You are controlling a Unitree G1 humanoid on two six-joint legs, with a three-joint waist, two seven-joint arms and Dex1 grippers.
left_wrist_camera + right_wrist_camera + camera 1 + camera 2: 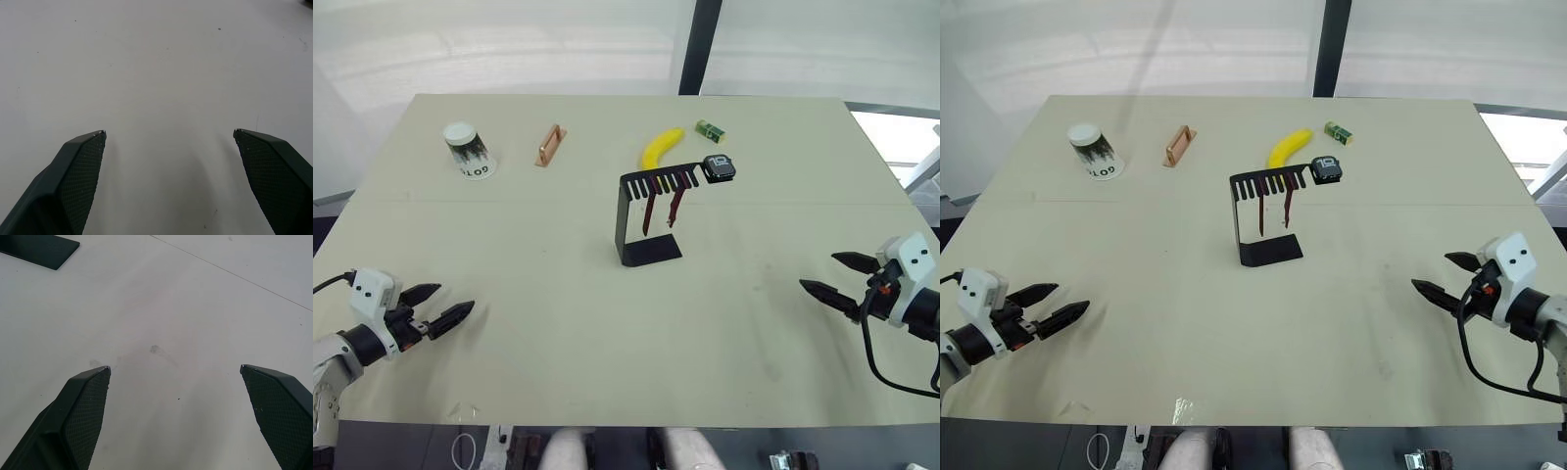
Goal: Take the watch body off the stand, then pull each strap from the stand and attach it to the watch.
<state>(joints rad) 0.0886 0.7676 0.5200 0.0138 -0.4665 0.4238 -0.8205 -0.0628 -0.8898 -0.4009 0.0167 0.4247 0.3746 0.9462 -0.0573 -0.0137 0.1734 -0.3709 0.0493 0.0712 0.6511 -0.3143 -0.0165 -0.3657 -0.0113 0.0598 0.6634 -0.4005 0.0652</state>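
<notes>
Nothing started: small dark grey watch body (720, 167) sits on thin black sheet-metal stand (641, 223); both grippers gape empty. Next: right gripper (830, 275) reaches in.

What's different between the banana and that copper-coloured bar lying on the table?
The banana is yellow and curved; the copper bar is copper-coloured and straight. The banana lies just behind the black stand, near the watch body, while the copper bar lies farther to the robot's left, closer to the paper cup. The banana looks thicker and rounded; the bar is slim and angular. Both lie flat on the table, far from both grippers.
</notes>
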